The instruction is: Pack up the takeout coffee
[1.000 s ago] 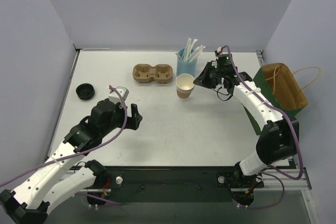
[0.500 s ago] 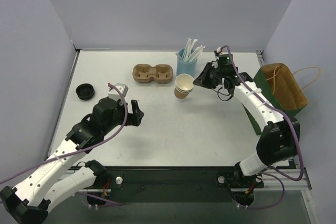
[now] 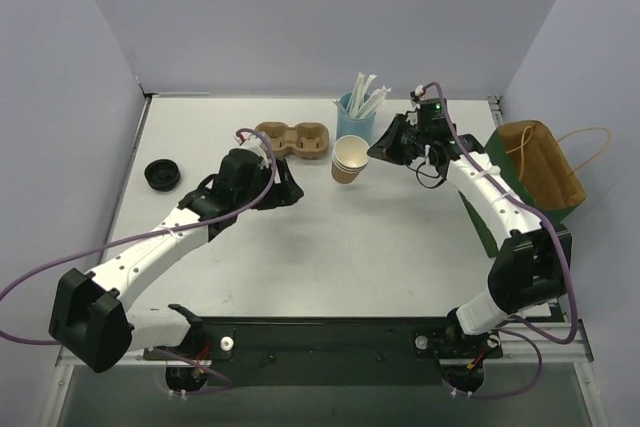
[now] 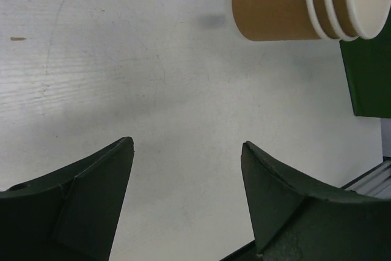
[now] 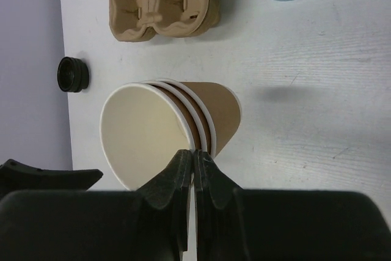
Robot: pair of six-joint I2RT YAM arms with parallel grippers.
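Observation:
The takeout coffee cup [image 3: 348, 159] is tan paper with a white rim and a cream inside. It is the inner cup of three nested cups. My right gripper [image 3: 376, 151] is shut on the stack's rim and holds it tilted, a little above the table. The right wrist view shows the fingers [image 5: 183, 169] pinching the rim of the cups [image 5: 146, 132]. My left gripper [image 3: 291, 190] is open and empty, low over the table to the left of the cups. In the left wrist view the cups [image 4: 275, 7] lie ahead to the upper right of its jaws [image 4: 188, 145].
A brown two-hole pulp carrier [image 3: 291, 139] lies just left of the cups. A light-blue cup of white straws [image 3: 355, 119] stands behind them. A black lid [image 3: 162, 175] lies at the far left. A green paper bag [image 3: 542, 165] with a brown inside stands at the right edge.
My left arm has swung forward and to the right, toward the cups. My right gripper has raised and tilted the cup stack slightly to the left.

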